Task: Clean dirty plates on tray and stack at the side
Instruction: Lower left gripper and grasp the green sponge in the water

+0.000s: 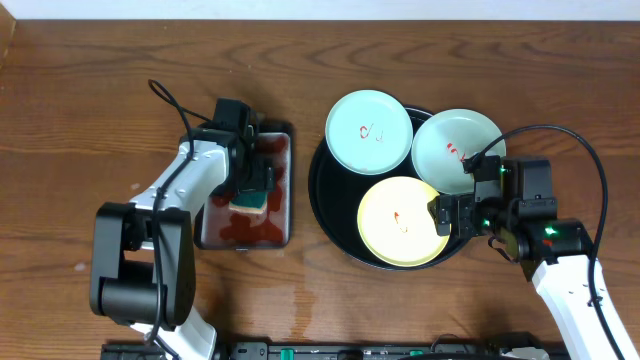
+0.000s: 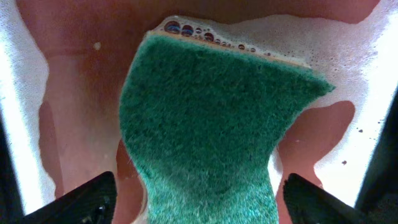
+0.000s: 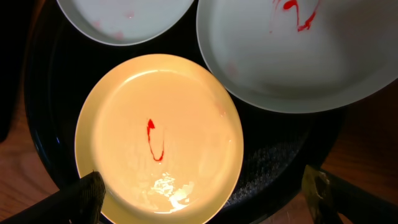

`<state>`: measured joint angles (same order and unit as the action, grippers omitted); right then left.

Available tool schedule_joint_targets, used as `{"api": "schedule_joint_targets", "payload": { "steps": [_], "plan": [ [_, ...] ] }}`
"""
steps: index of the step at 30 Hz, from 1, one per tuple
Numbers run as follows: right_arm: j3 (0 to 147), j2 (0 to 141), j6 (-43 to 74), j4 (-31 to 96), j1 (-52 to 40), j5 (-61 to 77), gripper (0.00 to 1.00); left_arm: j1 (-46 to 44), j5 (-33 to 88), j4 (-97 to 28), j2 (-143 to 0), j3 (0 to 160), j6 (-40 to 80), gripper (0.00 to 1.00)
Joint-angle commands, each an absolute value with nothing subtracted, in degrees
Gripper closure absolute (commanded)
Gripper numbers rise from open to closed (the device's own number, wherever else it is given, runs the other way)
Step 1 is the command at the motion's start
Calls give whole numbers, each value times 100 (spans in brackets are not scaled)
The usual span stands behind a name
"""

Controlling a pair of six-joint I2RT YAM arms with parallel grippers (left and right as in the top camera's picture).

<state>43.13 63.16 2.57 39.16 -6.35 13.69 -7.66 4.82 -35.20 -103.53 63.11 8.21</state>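
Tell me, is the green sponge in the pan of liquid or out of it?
In it. The left wrist view shows the sponge against reddish liquid, foam along its edge; overhead, it sits inside the pan.

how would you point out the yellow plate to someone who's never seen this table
Find the round black tray right of the table's middle. The yellow plate lies at its front, nearest the robot. The other two plates are pale blue-white.

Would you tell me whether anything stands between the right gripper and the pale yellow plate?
Nothing visible does. The right gripper hangs open over the pale yellow round plastic plate on the glossy black round tray. A pale blue-white round plate seems to overlap its rim, which might hinder lifting.
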Motion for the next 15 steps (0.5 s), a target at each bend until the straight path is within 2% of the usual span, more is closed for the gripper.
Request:
{"api": "schedule_joint_targets", "payload": {
  "steps": [1, 7, 11, 15],
  "plan": [
    [4414, 6329, 314, 3905, -681, 1439, 1, -770, 534, -3457, -10407, 6370, 755, 21],
    [4414, 6329, 311, 3905, -681, 1435, 1, -770, 534, -3424, -10407, 6370, 755, 33],
    [4414, 6329, 311, 3905, -681, 1391, 1, -770, 534, -3417, -10407, 6370, 755, 34],
    [4414, 6329, 311, 3905, -681, 1374, 1, -770, 534, -3426, -10405, 6370, 757, 43]
  ]
}}
